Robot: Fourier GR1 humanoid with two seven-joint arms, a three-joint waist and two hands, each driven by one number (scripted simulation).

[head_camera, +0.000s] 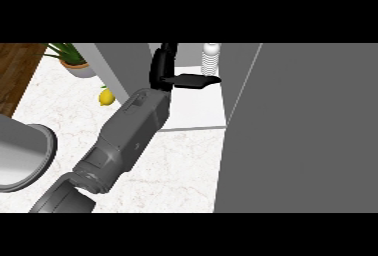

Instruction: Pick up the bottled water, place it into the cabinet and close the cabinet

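- Stretching up from the view's lower left, the grey forearm [129,135] runs on a slant across the marble counter [177,165] and into the open cabinet [196,107].
- At its end, the black left hand [166,70] is inside the cabinet, above the pale shelf floor.
- Fingers [167,52] are out straight, pointing deeper into the cabinet, and the thumb [198,80] sticks out sideways towards the right: a released hand, wrapped round nothing.
- And the bottled water [210,57]? Standing upright at the back of the cabinet, white and ribbed, just right of the fingers with a strip of grey wall showing between them.
- The thumb's tip lies across the bottle's lower end in this view; whether it touches the bottle, I cannot tell.
- Over on the right, the cabinet door [303,125] stands open, a big grey slab filling that whole side of the view.
- The right hand does not show anywhere.
- On the counter left of the forearm sits a yellow lemon [107,97], close beside the cabinet's left wall.
- Further back, in the corner, a potted plant [71,62] with green leaves.
- A brown wooden surface [18,70] runs along the upper left edge.
- Low at the left edge, part of a round grey vessel [26,155] is cut off by the frame.
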